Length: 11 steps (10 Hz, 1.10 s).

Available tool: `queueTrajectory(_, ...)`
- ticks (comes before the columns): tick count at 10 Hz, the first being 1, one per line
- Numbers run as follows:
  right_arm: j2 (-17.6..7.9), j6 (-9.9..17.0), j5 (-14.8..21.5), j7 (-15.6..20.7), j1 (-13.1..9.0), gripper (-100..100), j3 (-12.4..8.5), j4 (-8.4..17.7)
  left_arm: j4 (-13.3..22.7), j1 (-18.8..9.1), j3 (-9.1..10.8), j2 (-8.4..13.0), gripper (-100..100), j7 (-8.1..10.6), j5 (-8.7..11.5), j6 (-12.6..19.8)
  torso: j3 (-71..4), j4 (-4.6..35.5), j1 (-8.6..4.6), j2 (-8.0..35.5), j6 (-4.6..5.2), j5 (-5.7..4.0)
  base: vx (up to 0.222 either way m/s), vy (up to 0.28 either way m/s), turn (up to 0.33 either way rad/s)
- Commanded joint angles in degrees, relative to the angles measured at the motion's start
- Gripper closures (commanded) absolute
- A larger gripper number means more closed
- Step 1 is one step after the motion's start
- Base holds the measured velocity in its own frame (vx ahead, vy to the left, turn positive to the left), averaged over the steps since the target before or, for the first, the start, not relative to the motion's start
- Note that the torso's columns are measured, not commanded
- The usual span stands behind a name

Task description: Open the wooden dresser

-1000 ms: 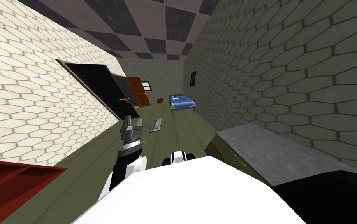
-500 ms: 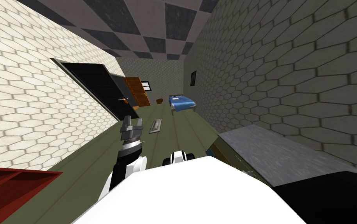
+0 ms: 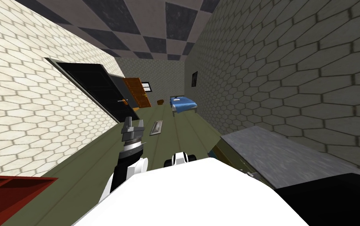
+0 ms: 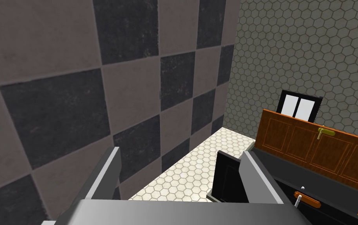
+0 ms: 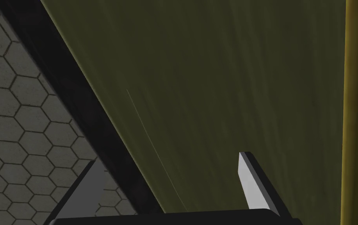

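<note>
Both grippers are wide open and empty: left gripper [image 3: 134,122] raised ahead, right gripper [image 5: 168,160] low, close to the dresser's front. Grey-topped, olive-fronted low dresser [image 3: 261,151] stands beside the robot's right, apparently closed; opening not yet begun.

Head fwd/down; L wrist at ceiling [image 4: 57,58] (R: dresser's front, close).

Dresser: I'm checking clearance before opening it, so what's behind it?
A grey hexagon-tiled wall stands right behind the dresser. Whether the two touch is hidden by the dresser's own top.
</note>
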Motion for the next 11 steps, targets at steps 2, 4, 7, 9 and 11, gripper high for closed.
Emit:
queueTrajectory(2,0.3,1.2,0.5,-0.1,-1.0,-100,0.5,3.0,0.0,0.0,0.0,0.0,0,0.0,0.0,0.0,0.0,0.0,-0.02,0.0,-0.01,-0.01,0.028,0.002,-0.019)
queueTrajectory(4,0.3,1.4,0.5,-0.1,-1.1,100,0.5,3.1,0.0,0.0,0.0,0.0,0,0.0,0.0,0.0,0.1,0.0,-0.02,0.1,-0.01,-0.01,0.0,0.0,0.0)
queueTrajectory(7,1.0,0.4,4.1,2.0,-1.3,100,-4.3,2.3,0.0,0.0,-0.01,0.0,0,0.0,0.0,0.0,0.1,0.0,0.21,0.1,-0.01,0.05,-0.033,0.072,0.024)
queueTrajectory(9,1.5,-0.3,6.6,3.4,-1.5,100,-7.4,1.7,0.0,0.0,-0.01,0.0,0,0.0,0.0,0.0,0.0,0.0,0.08,0.1,0.0,0.02,-0.072,0.108,0.023)
queueTrajectory(11,2.0,-0.9,9.0,4.9,-1.7,100,-10.6,1.2,0.0,0.0,-0.01,0.0,0,0.0,0.0,0.0,0.0,0.0,-0.05,0.0,-0.01,-0.02,-0.056,0.108,0.027)
